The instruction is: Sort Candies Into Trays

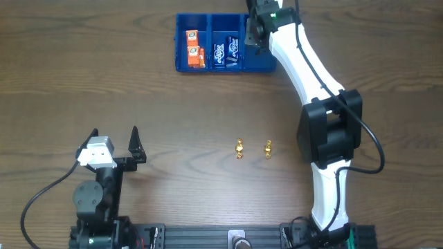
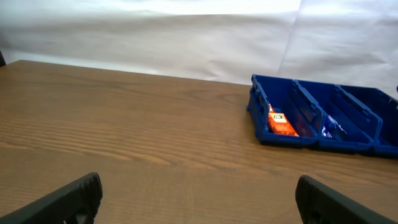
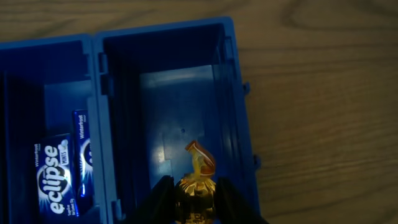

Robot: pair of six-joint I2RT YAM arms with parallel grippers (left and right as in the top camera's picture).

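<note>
- Your left gripper (image 1: pixel 115 133) is parked raised near its own base at the left of the bench (image 1: pixel 69 83). Its fingers are spread wide with nothing between them, well apart from every candy.
- The blue tray (image 1: pixel 181 41) sits at the far side of the bench. Its left compartment holds the orange candies (image 1: pixel 193 48), so I'd call that sort done.
- The middle compartment has the blue mint packs (image 1: pixel 226 52) lying in it. That one looks sorted too.
- Nearer to you, two gold candies (image 1: pixel 239 148) and (image 1: pixel 268 148) lie loose on the bench just beside each other. Those are what's left to pick up.
- Your right gripper (image 3: pixel 194 202) hangs above the tray's right compartment (image 3: pixel 180 106), pinching a gold-wrapped candy (image 3: pixel 199 163) between its fingers. The candy is held over the compartment floor and isn't dropped yet. I can't spot any candy lying in that compartment so far.
- My read is you're well past halfway. Release this one, then make two more trips for the loose gold pair. The right arm is closer to them, though the left could take one.
</note>
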